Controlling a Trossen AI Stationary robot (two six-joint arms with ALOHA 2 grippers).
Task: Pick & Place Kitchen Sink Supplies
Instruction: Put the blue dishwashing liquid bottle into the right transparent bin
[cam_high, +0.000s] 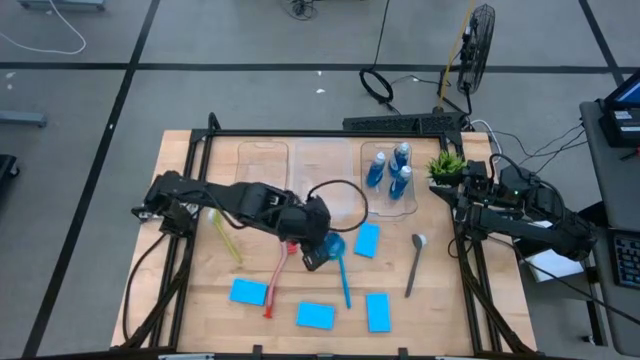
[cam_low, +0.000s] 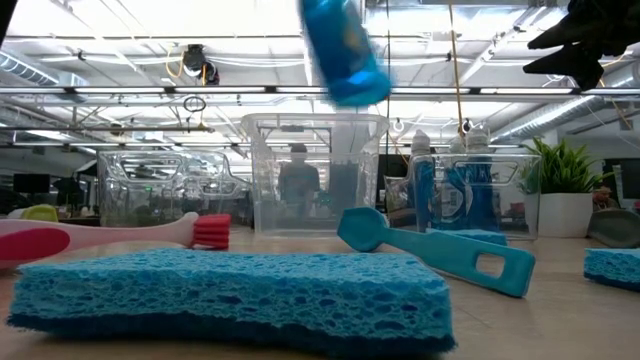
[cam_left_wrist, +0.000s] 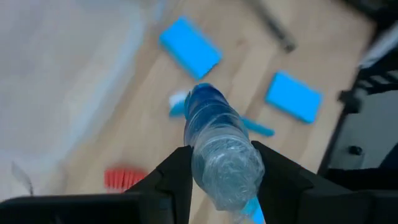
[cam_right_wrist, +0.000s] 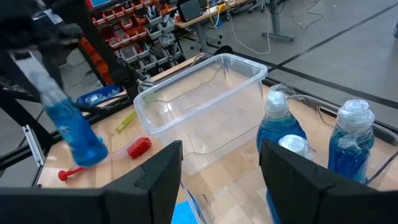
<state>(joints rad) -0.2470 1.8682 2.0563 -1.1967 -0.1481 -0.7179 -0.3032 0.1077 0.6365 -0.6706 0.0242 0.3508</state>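
While left pincer (cam_left_wrist: 217, 180) clamps ribbed clear-plastic blue bottle (cam_left_wrist: 217, 149) | right pincer (cam_right_wrist: 217, 168) parted, idle

There were four blue sponges (cam_high: 249, 292), four blue bottles (cam_high: 401, 156) and four brushes (cam_high: 279, 281). Three clear bins (cam_high: 263, 160) and one potted plant (cam_high: 446, 166) stood by.

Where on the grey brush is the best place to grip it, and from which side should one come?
Take the grey brush at mid-handle, coming straight down from above and closing across its narrow width. It lies flat on the table, slim and clear of the nearest sponge.
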